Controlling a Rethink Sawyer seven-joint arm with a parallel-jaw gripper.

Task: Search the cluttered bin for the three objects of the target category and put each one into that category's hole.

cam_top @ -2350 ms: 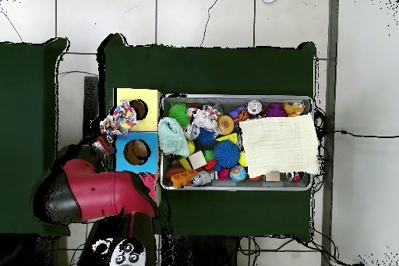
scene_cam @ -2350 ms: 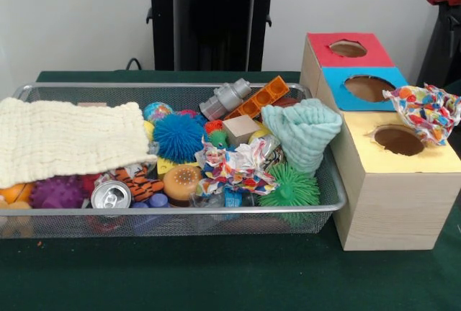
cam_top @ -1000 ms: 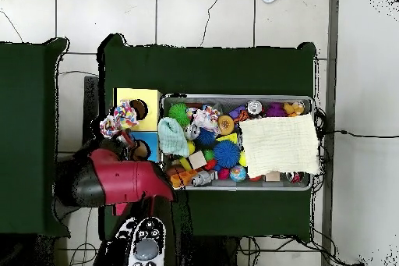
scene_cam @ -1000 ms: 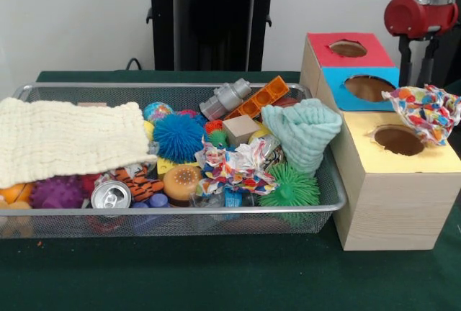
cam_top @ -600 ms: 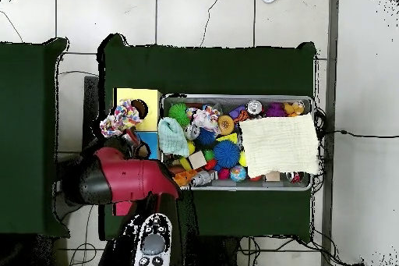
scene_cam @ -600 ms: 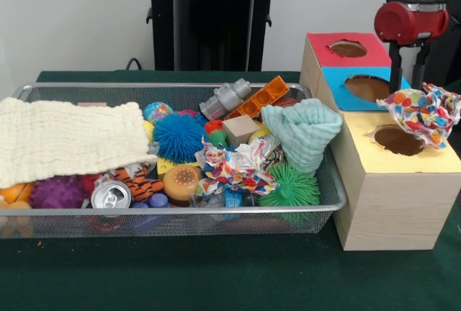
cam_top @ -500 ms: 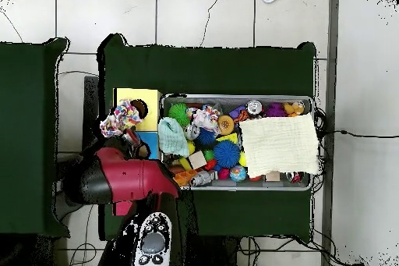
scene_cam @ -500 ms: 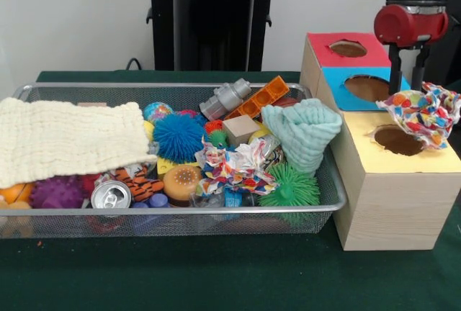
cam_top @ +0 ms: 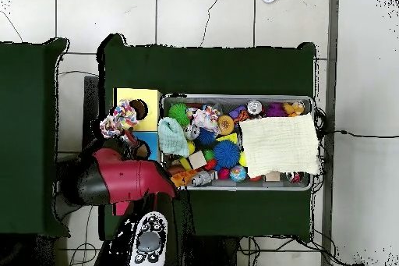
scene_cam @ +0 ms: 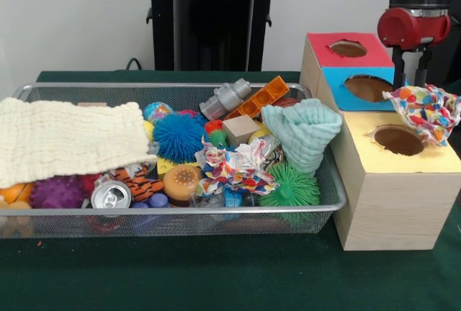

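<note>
End effector [scene_cam: 409,73] spread, empty; colourful cloth [scene_cam: 426,111] just below on yellow box edge.

Cloth [scene_cam: 426,111] on box [scene_cam: 392,181], beside bin [scene_cam: 173,214].

Red and black arm [scene_cam: 413,19] hangs vertical at the front view's upper right, gripper [scene_cam: 411,66] pointing down, two thin fingers [scene_cam: 397,66] apart, nothing between them. Overhead shows the red link [cam_top: 117,181].
</note>
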